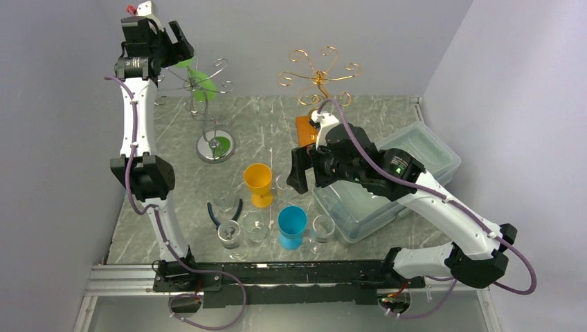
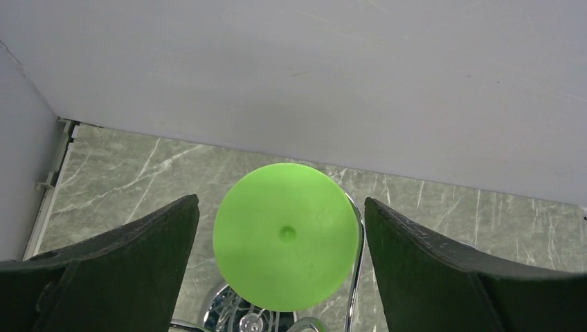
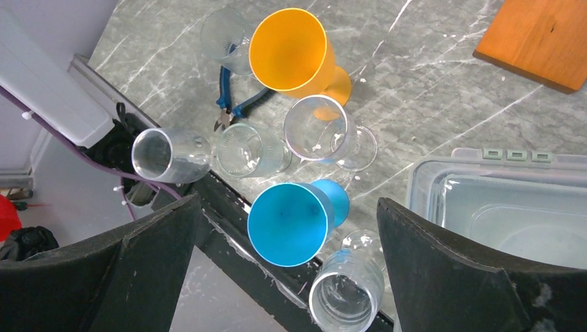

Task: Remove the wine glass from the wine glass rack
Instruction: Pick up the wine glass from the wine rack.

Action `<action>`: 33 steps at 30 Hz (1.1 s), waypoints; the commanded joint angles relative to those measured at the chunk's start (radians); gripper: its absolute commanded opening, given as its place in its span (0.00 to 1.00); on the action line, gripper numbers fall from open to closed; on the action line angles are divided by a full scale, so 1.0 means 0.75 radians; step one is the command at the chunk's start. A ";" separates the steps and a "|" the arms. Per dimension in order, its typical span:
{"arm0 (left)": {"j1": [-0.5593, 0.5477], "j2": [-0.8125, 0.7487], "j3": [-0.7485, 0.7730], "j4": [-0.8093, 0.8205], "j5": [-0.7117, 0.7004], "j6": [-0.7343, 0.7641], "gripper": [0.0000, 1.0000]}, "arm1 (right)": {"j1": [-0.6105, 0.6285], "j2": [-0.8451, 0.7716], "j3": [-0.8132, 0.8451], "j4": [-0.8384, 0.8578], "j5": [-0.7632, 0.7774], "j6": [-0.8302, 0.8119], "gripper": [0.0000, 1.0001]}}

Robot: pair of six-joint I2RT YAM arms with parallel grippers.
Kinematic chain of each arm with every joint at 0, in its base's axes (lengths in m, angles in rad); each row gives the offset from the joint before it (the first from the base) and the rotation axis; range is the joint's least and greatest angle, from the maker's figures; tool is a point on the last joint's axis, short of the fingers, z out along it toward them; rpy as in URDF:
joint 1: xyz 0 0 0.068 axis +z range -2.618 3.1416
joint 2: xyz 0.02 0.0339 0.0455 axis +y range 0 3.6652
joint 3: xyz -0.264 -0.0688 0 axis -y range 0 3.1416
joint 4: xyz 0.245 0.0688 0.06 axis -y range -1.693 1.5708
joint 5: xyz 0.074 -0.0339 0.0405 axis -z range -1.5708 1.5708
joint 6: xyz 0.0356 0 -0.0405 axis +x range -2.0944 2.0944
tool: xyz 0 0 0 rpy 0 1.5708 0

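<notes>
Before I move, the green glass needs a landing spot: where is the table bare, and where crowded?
Bare marble lies between the silver rack's base and the wooden board, behind the orange glass. Crowded: the near centre, around the blue glass, clear glasses and pliers; the plastic bin fills the right.

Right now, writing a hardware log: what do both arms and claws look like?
Both the left arm and right arm have white links, black joints and a purple cable running alongside. The left claw and right claw have broad, matte dark fingers.
</notes>
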 commanded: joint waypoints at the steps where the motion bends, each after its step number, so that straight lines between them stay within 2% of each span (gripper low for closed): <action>1: 0.002 0.021 0.018 0.011 0.029 -0.030 0.93 | -0.005 -0.027 -0.001 0.059 -0.009 0.007 1.00; 7: -0.011 0.031 0.023 -0.011 0.016 -0.034 0.90 | -0.006 -0.025 -0.002 0.063 -0.011 0.008 1.00; 21: -0.036 0.041 0.035 -0.039 0.000 -0.063 0.90 | -0.008 -0.020 -0.003 0.071 -0.017 0.012 1.00; 33: -0.052 0.048 0.062 -0.143 -0.171 -0.046 0.91 | -0.008 -0.017 0.007 0.074 -0.032 0.013 1.00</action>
